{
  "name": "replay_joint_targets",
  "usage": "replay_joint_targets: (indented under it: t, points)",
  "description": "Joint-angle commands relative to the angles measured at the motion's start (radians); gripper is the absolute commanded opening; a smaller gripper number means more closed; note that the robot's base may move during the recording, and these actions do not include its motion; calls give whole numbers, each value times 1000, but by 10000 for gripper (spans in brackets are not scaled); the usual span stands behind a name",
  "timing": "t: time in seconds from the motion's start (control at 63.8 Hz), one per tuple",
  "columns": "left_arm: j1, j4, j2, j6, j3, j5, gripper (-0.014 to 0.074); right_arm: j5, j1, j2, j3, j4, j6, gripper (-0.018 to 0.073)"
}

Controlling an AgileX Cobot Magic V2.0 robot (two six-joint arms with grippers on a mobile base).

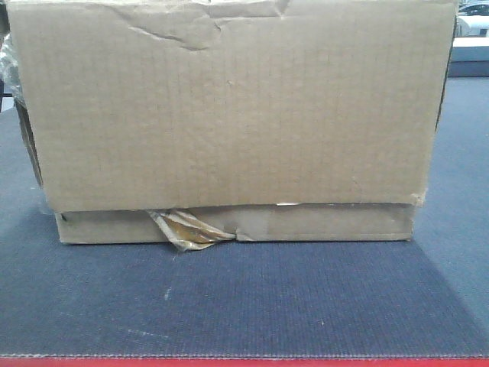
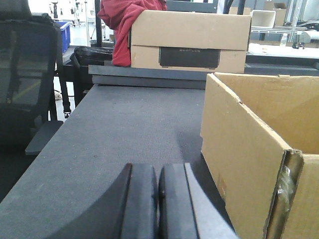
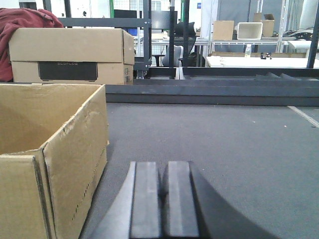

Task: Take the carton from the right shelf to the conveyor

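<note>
A brown cardboard carton (image 1: 229, 115) stands on the dark grey belt surface (image 1: 244, 298) and fills most of the front view. It has a dented top edge and torn tape at its base. In the left wrist view the carton (image 2: 249, 149) is open-topped and lies just right of my left gripper (image 2: 158, 199), which is shut and empty. In the right wrist view the carton (image 3: 50, 149) lies just left of my right gripper (image 3: 164, 199), which is also shut and empty. Neither gripper touches the carton.
A second closed carton (image 2: 189, 42) with a dark label sits at the far end of the belt, with red cloth (image 2: 122, 25) beside it. A black office chair (image 2: 25, 74) stands left of the belt. Shelving and tables (image 3: 249, 35) stand behind.
</note>
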Motion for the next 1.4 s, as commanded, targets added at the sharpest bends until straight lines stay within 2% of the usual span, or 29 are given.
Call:
replay_joint_targets:
  t: [0.0, 0.627, 0.737, 0.784, 0.831, 0.862, 0.909, 1.05, 1.192, 1.239, 1.286, 1.38]
  points:
    - [1, -3, -4, 2, 2, -26, 15, -22, -2, -6, 2, -15, -2, -79]
    - [1, -3, -4, 2, 4, -28, 15, -22, -2, -6, 2, -15, -2, -79]
    - [1, -28, -4, 2, 4, -26, 15, -22, -2, -6, 2, -15, -2, -79]
    - [7, -44, -6, 38, 5, -26, 15, -22, -2, -6, 2, -15, -2, -79]
    - [16, -85, -14, 115, 15, -29, 15, -22, -2, -6, 2, -15, -2, -79]
    - [24, -129, -23, 178, 28, -39, 15, -22, -2, -6, 2, -15, -2, -79]
    - [39, -175, -38, 217, 63, -59, 15, -22, -2, -6, 2, -15, -2, -79]
    - [79, -207, -104, 217, 226, -231, 15, -22, -2, -6, 2, -15, -2, -79]
    - [83, -207, -126, 217, 387, -396, 15, -22, -2, -6, 2, -15, -2, -79]
    - [83, -207, -126, 217, 396, -451, 15, -22, -2, -6, 2, -15, -2, -79]
    - [83, -207, -126, 217, 396, -380, 15, -22, -2, -6, 2, -15, -2, -79]
    - [83, -207, -126, 217, 396, -373, 15, -22, -2, -6, 2, -15, -2, -79]
